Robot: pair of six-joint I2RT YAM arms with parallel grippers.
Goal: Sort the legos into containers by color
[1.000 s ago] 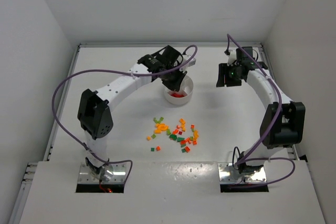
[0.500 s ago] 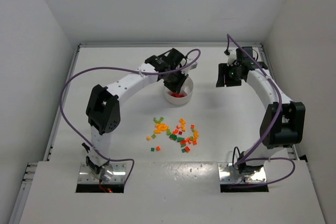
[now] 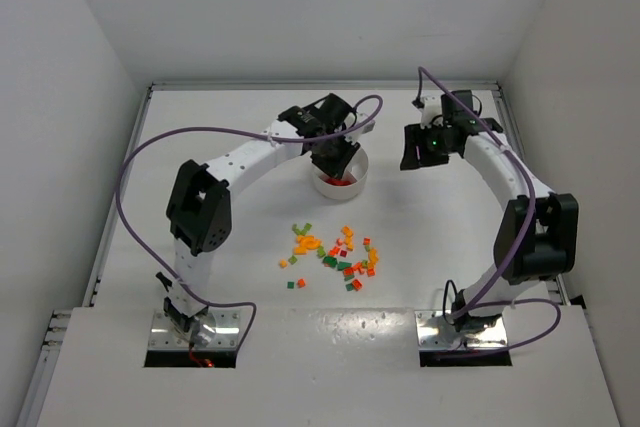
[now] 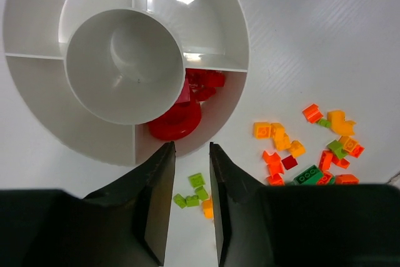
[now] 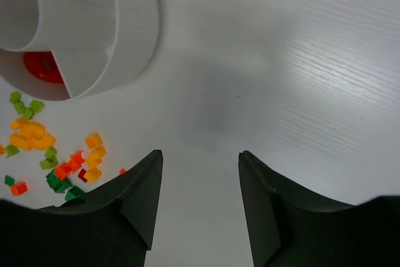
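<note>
The white dish (image 3: 362, 169) sits at mid-table; one wedge holds red bricks (image 4: 187, 107) beside the round hub (image 4: 125, 67). The other wedges in view look empty. My left gripper (image 3: 336, 155) hovers over the dish's near rim, its jaws (image 4: 190, 148) a little apart with nothing between them. Loose legos (image 3: 335, 252) in red, orange, yellow and green lie scattered on the table nearer the arms. They also show in the left wrist view (image 4: 275, 136) and the right wrist view (image 5: 37, 136). My right gripper (image 3: 418, 147) is open and empty over bare table right of the dish (image 5: 131, 23).
White walls close in the table on the left, back and right. The arm bases stand at the near edge. Purple cables loop from both arms above the table.
My left arm's elbow has swung right while its gripper stayed over the dish. My right gripper has shifted a little left, toward the dish.
</note>
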